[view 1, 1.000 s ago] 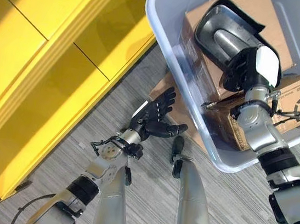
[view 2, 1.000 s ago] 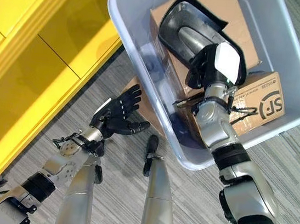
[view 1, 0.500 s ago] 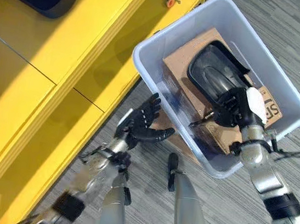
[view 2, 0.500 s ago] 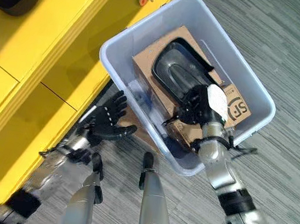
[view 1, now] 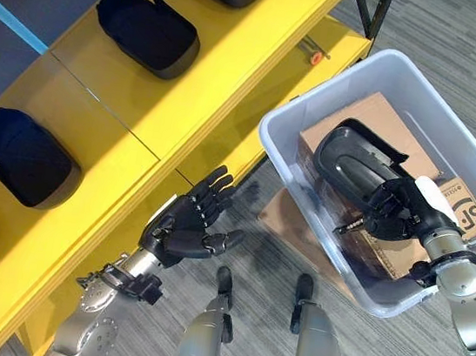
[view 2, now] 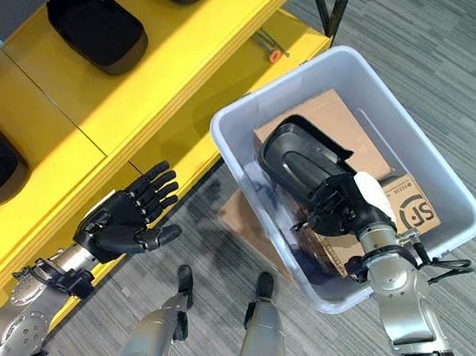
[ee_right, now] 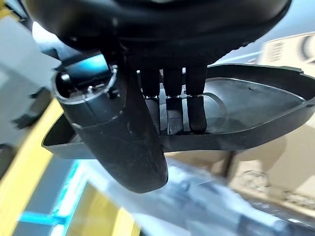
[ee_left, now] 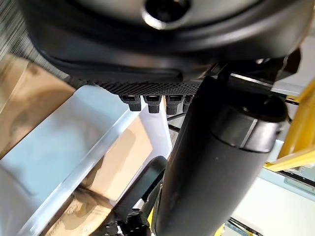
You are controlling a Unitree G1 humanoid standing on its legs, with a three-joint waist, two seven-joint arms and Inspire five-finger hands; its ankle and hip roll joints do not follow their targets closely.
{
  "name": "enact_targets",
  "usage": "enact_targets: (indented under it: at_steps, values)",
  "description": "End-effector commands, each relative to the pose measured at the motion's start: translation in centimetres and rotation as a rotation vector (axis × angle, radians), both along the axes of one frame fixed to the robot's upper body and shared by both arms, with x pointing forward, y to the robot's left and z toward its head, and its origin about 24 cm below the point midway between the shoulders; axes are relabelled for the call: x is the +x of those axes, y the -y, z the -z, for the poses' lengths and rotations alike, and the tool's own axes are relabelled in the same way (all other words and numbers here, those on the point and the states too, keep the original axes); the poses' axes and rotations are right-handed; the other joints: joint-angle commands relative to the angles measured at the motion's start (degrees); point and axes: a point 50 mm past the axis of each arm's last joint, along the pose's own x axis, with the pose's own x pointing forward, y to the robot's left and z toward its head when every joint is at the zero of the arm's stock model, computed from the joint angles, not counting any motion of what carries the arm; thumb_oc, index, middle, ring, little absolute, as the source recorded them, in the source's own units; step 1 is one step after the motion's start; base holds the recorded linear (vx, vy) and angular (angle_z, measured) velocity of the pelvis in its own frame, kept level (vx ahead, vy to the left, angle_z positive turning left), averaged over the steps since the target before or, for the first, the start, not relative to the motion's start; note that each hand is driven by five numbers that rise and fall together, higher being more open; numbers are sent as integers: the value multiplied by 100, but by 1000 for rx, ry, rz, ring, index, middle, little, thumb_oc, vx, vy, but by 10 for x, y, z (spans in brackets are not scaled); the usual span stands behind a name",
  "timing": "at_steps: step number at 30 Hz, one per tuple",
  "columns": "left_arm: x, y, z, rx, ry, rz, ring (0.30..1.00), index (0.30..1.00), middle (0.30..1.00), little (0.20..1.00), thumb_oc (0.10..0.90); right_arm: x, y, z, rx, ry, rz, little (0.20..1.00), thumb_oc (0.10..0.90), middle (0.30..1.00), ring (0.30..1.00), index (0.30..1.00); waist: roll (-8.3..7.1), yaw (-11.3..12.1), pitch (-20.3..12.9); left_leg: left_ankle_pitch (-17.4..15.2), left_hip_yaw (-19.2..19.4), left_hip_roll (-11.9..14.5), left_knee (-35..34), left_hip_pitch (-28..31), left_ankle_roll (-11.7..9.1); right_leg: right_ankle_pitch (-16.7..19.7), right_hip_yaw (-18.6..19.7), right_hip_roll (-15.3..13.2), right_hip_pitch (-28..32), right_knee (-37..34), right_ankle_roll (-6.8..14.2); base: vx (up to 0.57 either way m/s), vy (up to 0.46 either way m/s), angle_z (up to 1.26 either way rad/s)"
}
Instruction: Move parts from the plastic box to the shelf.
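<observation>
Your right hand [view 2: 340,205] has its fingers and thumb curled over the rim of the black shell part [view 2: 298,155], still inside the plastic box [view 2: 448,184] above the cardboard boxes [view 2: 342,121]; it looks stiff, light and smooth, so keep that rim hold, while your left hand [view 2: 123,220] hangs spread and empty beside the yellow shelf [view 2: 152,96].

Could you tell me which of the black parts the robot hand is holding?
The hollow one in the plastic box: part, gripped at its edge by the right robot hand. The other parts lie untouched on the yellow shelf.
</observation>
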Motion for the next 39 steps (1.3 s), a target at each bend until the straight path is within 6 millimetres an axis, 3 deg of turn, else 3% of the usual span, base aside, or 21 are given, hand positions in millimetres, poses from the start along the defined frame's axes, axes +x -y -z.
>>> enact_targets:
  at_steps: [1, 6, 11, 17, 27, 35, 39]
  values:
    - [-14, -23, -27, 187, 167, -29, 1000, 1000, 1000, 1000, 900, -4, 4, -33, -16, 59, -62, 300, 400, 300, 300, 300, -580, -22, -1392, -760, 91, 117, 66, 476, -82, 252, 89, -130, 1013, -1601, 216, 64, 46, 8]
    - [-16, -28, -43, 349, 285, -30, 1000, 1000, 1000, 1000, 900, -7, -1, -31, -5, -96, -160, 300, 400, 300, 300, 300, -669, 6, -1676, -801, 144, 77, -114, 732, -34, 338, 98, -86, 1278, -1847, 281, 66, 36, 4]
    - [-9, -25, -80, 691, 601, -88, 1000, 1000, 1000, 1000, 900, -9, -19, -21, 0, -368, -342, 300, 400, 300, 300, 300, -818, -33, -1931, -769, 257, 53, -411, 1029, -30, 543, 121, -56, 1494, -2207, 395, 17, 14, -1]
    - [5, -13, -103, 788, 725, -19, 1000, 1000, 1000, 1000, 900, -12, -42, -13, -9, -536, -484, 300, 400, 300, 300, 300, -978, -139, -2099, -849, 335, -26, -509, 1214, 9, 741, 206, -43, 1620, -2449, 508, 5, -7, -2]
    - [13, 25, -101, 911, 876, 195, 1000, 1000, 1000, 1000, 900, -9, -88, -20, -81, -664, -692, 300, 400, 300, 300, 300, -1063, -254, -2196, -960, 483, -83, -509, 1349, 50, 823, 349, 8, 1680, -2524, 562, -5, -13, -10]
    - [20, 45, -92, 961, 857, 325, 1000, 1000, 1000, 1000, 900, 5, -98, -15, -176, -612, -692, 300, 400, 300, 300, 300, -974, -323, -2236, -1012, 545, -88, -509, 1443, 47, 821, 393, 5, 1742, -2555, 584, 5, 4, -1]
    - [21, 36, -85, 1012, 811, 322, 1000, 1000, 1000, 1000, 900, 9, -94, -10, -178, -606, -675, 300, 400, 300, 300, 300, -912, -314, -2253, -1039, 608, -95, -509, 1483, 48, 791, 361, -15, 1764, -2555, 601, 13, 29, -5]
